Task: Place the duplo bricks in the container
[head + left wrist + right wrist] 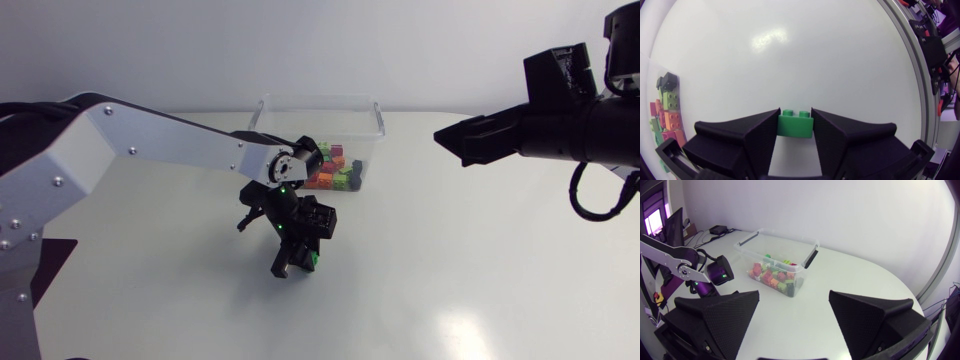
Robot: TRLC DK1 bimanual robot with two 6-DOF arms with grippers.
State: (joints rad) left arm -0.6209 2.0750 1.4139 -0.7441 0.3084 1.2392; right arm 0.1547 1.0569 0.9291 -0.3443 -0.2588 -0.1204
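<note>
Clear bin (320, 100) w/ coloured bricks (335, 172) sits near the table's (480, 280) back edge; L gripper (795, 116) is just in front of it, mid-table, well off the edges. L arm (150, 140) is bent, wrist pointing down, fingers clamped both sides of a green brick (795, 125). R gripper (794, 294) hovers high at right, spread wide, holding nothing.

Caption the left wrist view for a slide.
Left gripper shut on a green duplo brick, white table ahead, clear container of bricks beside it.
</note>
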